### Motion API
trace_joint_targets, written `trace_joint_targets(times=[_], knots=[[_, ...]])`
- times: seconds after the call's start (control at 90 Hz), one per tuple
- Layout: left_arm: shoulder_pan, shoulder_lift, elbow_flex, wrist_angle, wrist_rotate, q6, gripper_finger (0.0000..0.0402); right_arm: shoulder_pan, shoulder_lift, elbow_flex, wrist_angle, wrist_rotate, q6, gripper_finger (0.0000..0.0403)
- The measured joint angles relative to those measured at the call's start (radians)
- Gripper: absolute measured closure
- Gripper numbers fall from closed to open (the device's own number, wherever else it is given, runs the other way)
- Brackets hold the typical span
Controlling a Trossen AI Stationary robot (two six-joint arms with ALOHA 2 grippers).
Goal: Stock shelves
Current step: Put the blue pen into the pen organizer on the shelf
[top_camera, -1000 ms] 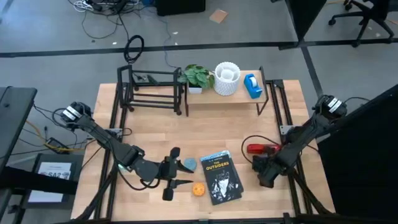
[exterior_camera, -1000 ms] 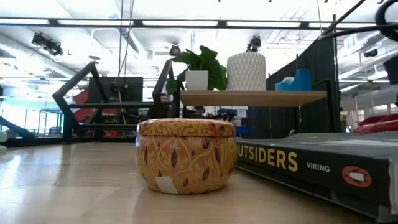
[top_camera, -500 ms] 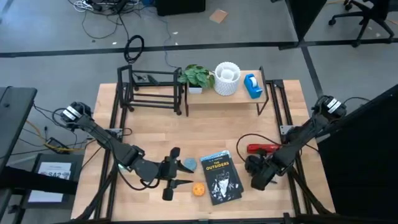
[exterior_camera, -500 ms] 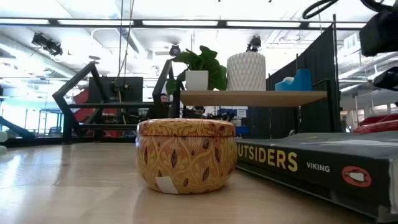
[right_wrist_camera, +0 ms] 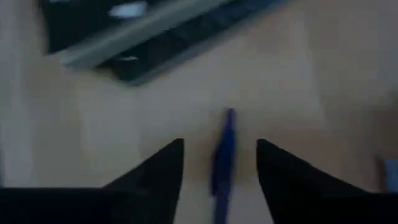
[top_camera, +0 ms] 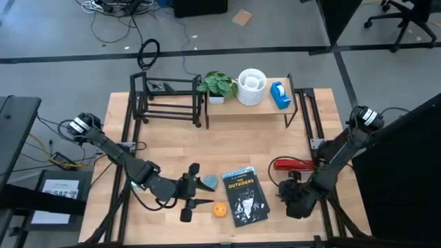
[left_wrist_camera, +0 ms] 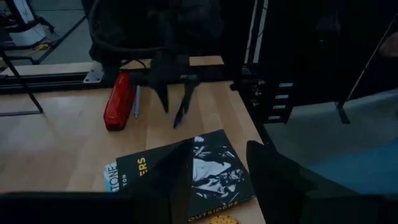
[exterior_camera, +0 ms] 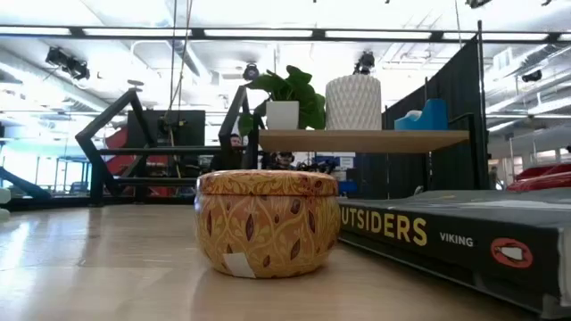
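High view, table: light wood, both arms on it, near the front edge.
Shelf: plank top on black legs, at the back of the table, right of centre; carries a plant, a white ribbed pot and a blue object, side by side.
Rack: open black rods, just left of the shelf, touching or nearly so.
Left pincer: low over the front of the table, fingers spread wide, holding nothing; a pale blue disc lies just beside it.
Tin: orange, leaf pattern, near the front edge, between left pincer and book.
Book: dark cover, flat, right of the tin; spine reads "OUTSIDERS" in low view.
Red tool: flat on the table, right of the book.
Right pincer: beside the red tool, off the book's right edge; fingers parted in right wrist view, a thin blue item between them; cannot tell whether it is gripped.
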Motion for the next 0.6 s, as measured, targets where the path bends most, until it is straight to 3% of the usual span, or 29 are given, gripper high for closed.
trace_joint_targets(times=[0.2, 0.6], knots=[[0.0, 0.0, 0.0, 0.0, 0.0, 0.0, 0.0271, 0.08, 0.0, -0.105, 0.173, 0.03, 0.028, 0.0201], [0.0, 0.0, 0.0, 0.0, 0.0, -0.006, 0.0271, 0.104, -0.004, -0.215, 0.291, 0.075, 0.025, 0.0279]])
